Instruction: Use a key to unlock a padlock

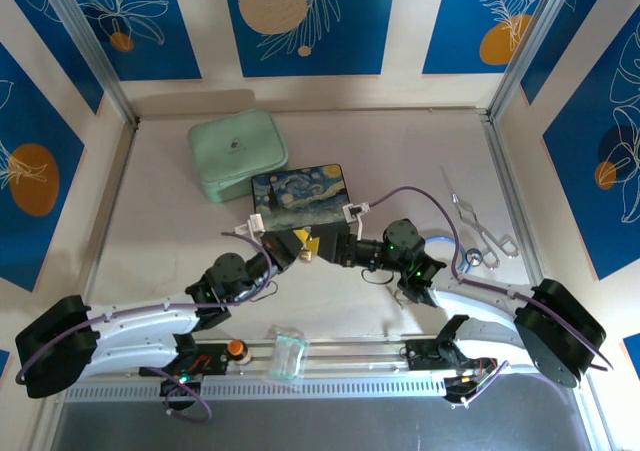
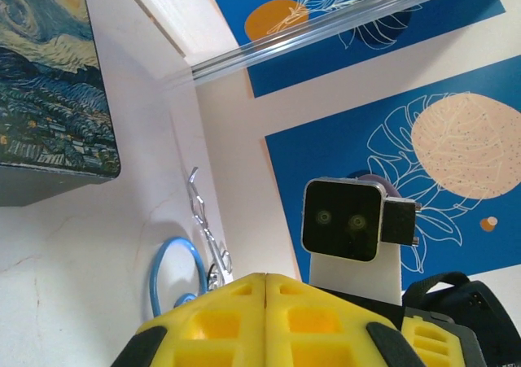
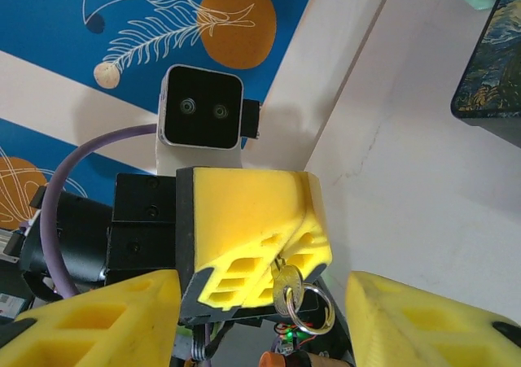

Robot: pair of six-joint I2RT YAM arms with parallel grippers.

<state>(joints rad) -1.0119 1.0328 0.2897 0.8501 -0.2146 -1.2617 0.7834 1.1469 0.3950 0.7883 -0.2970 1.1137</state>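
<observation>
two grippers: close together, near painted box (image 1: 298,196)
left gripper (image 2: 266,279): clamped on key (image 3: 285,290), ring (image 3: 315,316) dangling
right gripper (image 3: 260,302): spread wide, facing key

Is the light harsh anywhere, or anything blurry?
Top view: even light, soft shadows beneath the arms. Left wrist view: the painted box is dark along its lower side. Right wrist view: the key in the left claw is sharp; the right claw's fingers look softer.
</observation>
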